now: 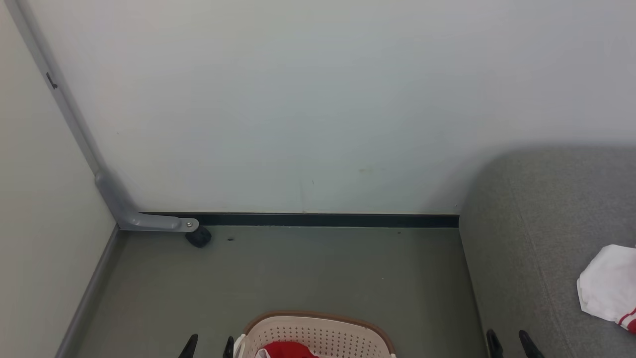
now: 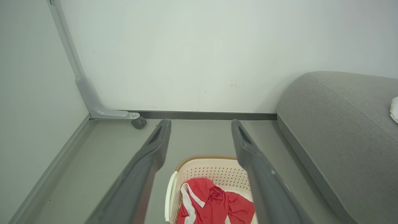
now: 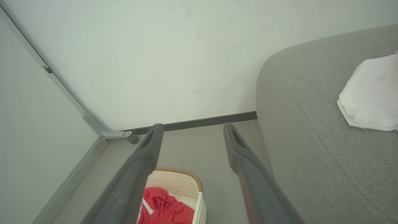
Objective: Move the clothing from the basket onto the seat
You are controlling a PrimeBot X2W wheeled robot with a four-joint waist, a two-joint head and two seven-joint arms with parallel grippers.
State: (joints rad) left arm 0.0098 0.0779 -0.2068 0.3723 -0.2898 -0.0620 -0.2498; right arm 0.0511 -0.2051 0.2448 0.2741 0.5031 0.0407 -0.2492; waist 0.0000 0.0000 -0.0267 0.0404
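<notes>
The cream basket [image 1: 318, 334] with a brown rim stands on the floor at the bottom middle of the head view, red clothing [image 1: 285, 349] bunched inside it. The same basket [image 2: 211, 169] and red-and-white clothing [image 2: 214, 203] lie below my left gripper [image 2: 200, 124], which is open and empty. My left gripper [image 1: 207, 343] sits just left of the basket. My right gripper [image 1: 507, 338] is open by the edge of the grey seat [image 1: 536, 223]. A white garment with red striped trim [image 1: 608, 286] lies on the seat. My right gripper [image 3: 192, 129] hangs over the floor between basket [image 3: 186, 183] and seat [image 3: 311, 124].
A pale wall [image 1: 318, 109] closes the back, with a dark skirting strip [image 1: 323, 220]. A grey partition leg with a black castor [image 1: 198, 236] stands in the left corner. Grey-green floor [image 1: 323, 273] lies between wall, basket and seat.
</notes>
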